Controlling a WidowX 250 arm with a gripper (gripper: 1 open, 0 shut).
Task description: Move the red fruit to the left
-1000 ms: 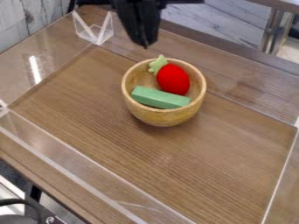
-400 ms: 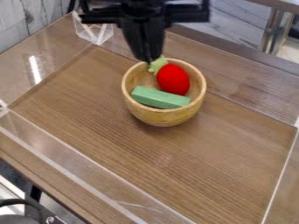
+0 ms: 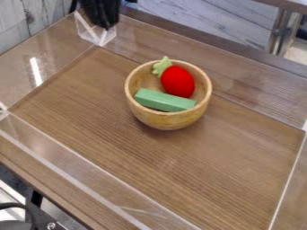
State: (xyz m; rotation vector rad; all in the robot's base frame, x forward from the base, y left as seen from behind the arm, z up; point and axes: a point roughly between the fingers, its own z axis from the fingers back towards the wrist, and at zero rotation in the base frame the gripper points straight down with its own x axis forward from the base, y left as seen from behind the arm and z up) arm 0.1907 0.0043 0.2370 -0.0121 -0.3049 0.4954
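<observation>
Swinging away from the bowl: the gripper point(image 3: 103, 20) was above its far edge a moment ago, and is now up near the top-left of the frame, partly cut off. Bowl point(image 3: 168, 120) hasn't moved. Red fruit point(image 3: 178, 82) hasn't either; it sits inside, toward the far right side, leafy top point(image 3: 161, 66) pointing at the far rim, green block point(image 3: 164, 101) in front of it on the near side. So the arm travelled, the fruit didn't.

Gripper reads as closed, nothing visible between the fingers. View up there is dark and cropped, so probably empty rather than certainly. It overlaps the clear container point(image 3: 92, 32) in view; can't tell if they touch.

For the task: no progress on the fruit itself. It went left without cargo, so I'd call this either a missed pick or a reposition before one. Leftward over the tabletop point(image 3: 90, 126) is the likely drop side, if left means picture-left.

Next: come back over the bowl, open up, descend on the red body, close, lift above the rim, then shift left. Watch the block, it's close enough to foul a finger. Rim could get clipped on the way down and drag the bowl. Rounded fruit may roll out of an off-centre grip, so centre first.
</observation>
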